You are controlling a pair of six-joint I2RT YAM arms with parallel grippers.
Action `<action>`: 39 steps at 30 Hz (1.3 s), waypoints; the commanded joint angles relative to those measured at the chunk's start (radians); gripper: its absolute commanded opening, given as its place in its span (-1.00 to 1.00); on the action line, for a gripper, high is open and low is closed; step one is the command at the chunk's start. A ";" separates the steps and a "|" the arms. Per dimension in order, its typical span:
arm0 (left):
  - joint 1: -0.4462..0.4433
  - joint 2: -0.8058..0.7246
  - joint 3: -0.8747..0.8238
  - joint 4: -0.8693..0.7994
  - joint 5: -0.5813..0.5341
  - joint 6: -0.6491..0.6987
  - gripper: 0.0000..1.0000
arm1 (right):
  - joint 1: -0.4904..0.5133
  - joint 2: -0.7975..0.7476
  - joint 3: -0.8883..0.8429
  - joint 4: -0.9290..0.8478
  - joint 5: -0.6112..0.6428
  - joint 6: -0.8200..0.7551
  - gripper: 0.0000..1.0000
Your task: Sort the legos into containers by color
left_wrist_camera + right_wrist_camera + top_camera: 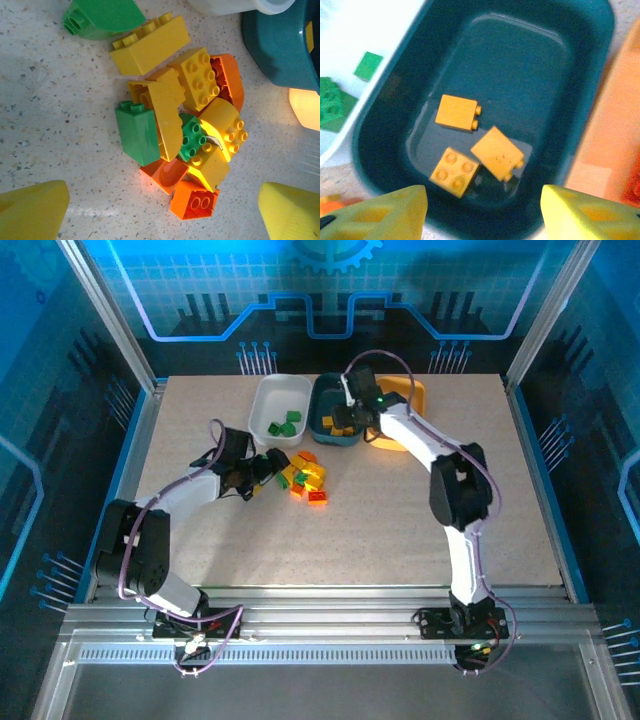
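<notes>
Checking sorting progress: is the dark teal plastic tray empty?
Not empty: the dark teal plastic tray holds three yellow plastic bricks.

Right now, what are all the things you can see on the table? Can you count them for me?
White plastic tray: one, white, far side, leftmost of the row.
Green toy bricks: about three, green, in the white tray.
Dark teal plastic tray: one, teal, middle of the row.
Yellow toy bricks: three, yellow, in the teal tray.
Yellow-orange plastic tray: one, rightmost, partly behind the right arm.
Pile of loose toy bricks: about eleven, green, yellow and orange-red, on the table near the trays.
Speckled beige table: one, under everything.
Left gripper: one, open, beside the pile.
Right gripper: one, open, above the teal tray.
</notes>
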 commanded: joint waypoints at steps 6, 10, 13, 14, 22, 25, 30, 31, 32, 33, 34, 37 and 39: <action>-0.069 0.030 0.025 -0.013 -0.050 0.029 0.95 | 0.051 -0.497 -0.597 0.233 -0.016 0.195 0.35; -0.118 0.075 0.039 -0.001 -0.060 0.018 0.93 | 0.122 -0.609 -0.777 0.255 -0.005 0.200 0.42; -0.140 0.094 0.043 0.013 -0.077 -0.005 0.91 | 0.176 -0.576 -0.791 0.243 -0.035 0.196 0.49; -0.140 0.095 0.039 0.020 -0.080 -0.018 0.90 | 0.198 -0.553 -0.782 0.239 -0.042 0.196 0.50; -0.096 0.026 0.026 -0.019 -0.137 -0.045 0.94 | 0.303 -0.318 -0.622 0.265 -0.006 0.155 0.60; -0.052 -0.022 0.003 -0.028 -0.131 -0.046 0.95 | 0.298 -0.215 -0.531 0.249 0.016 0.105 0.53; -0.026 -0.061 -0.017 -0.045 -0.136 -0.038 0.96 | 0.257 -0.120 -0.439 0.236 -0.003 0.092 0.44; -0.025 -0.062 -0.018 -0.046 -0.137 -0.038 0.96 | 0.247 -0.102 -0.418 0.227 -0.020 0.091 0.40; -0.025 -0.062 -0.017 -0.046 -0.136 -0.039 0.96 | 0.244 -0.089 -0.401 0.221 -0.027 0.084 0.38; -0.023 -0.061 -0.015 -0.045 -0.135 -0.039 0.96 | 0.240 -0.071 -0.387 0.219 -0.035 0.073 0.36; -0.023 -0.059 -0.011 -0.045 -0.135 -0.037 0.96 | 0.237 -0.056 -0.375 0.218 -0.046 0.062 0.35; -0.019 -0.048 0.004 -0.045 -0.140 -0.033 0.96 | 0.239 -0.019 -0.344 0.207 -0.065 0.035 0.31; -0.016 -0.035 0.020 -0.049 -0.140 -0.031 0.96 | 0.239 0.000 -0.328 0.205 -0.065 0.031 0.30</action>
